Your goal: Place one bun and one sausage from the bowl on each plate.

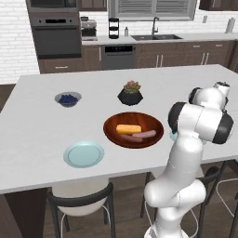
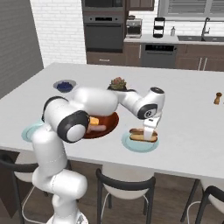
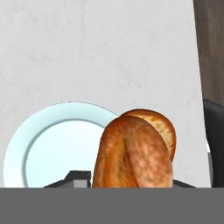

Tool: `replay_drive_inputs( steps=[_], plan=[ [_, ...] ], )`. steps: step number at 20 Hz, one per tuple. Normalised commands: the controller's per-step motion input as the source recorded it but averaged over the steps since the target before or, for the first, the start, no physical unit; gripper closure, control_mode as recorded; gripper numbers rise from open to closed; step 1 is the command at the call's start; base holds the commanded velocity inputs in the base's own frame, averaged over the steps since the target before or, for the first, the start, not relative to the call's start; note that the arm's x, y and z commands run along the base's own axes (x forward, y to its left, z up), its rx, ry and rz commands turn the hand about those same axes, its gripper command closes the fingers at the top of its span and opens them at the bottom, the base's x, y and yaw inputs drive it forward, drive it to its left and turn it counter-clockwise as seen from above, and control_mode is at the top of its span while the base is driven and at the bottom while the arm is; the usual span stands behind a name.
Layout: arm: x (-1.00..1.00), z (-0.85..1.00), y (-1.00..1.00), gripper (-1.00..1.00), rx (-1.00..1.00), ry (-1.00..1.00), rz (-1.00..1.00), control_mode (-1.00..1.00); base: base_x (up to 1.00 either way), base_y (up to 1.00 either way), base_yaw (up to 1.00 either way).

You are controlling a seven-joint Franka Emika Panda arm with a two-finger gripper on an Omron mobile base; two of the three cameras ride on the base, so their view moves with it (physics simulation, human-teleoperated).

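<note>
The white arm's two-finger gripper (image 2: 149, 131) hangs just above the right-hand round, flat, pale blue-green plate (image 2: 127, 143), which sits on the white counter (image 2: 188, 127) near its near edge. Above that plate the gripper holds an elongated golden-brown hot-dog bun (image 2: 142, 135); in the hand view the same bun (image 3: 133, 153) looms large over the plate (image 3: 48, 140), but whether a sausage already lies there cannot be told. The jaws sit right at the bun, clamping it. To the left, the wide, shallow, glossy reddish-brown wooden bowl (image 1: 111, 132) holds one yellow-orange bun (image 1: 128, 128) and two slim pinkish-brown sausages (image 1: 139, 136) lying just in front of it. The second pale blue-green plate (image 1: 83, 154), nearer and further left, is bare. Judged from this, the task looks barely started: one bun is held over the right plate, not yet set down, while the left plate awaits a bun and a sausage, and the right plate likely needs a sausage.
</note>
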Motion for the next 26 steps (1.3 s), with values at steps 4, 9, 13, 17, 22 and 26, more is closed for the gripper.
replay_drive_inputs(
  steps=[4,9,13,17,22,26],
  plan=[
    [0.41,-0.24,0.22,1.0,0.11,0.1,0.0,-1.0,0.0,0.0,0.0],
    [0.3,-0.32,0.16,1.0,0.08,0.13,0.0,-1.0,0.0,0.0,0.0],
    [0.13,-0.4,0.0,1.0,0.07,0.11,0.0,-1.0,0.0,0.0,0.0],
    [0.2,-0.31,0.0,1.0,0.11,0.03,0.0,-1.0,0.0,0.0,0.0],
    [0.16,-0.3,0.0,1.0,0.11,0.0,0.0,-1.0,0.0,0.0,0.0],
    [-0.01,-0.18,0.0,-1.0,0.08,0.0,0.0,-1.0,0.0,0.0,0.0]
  ],
)
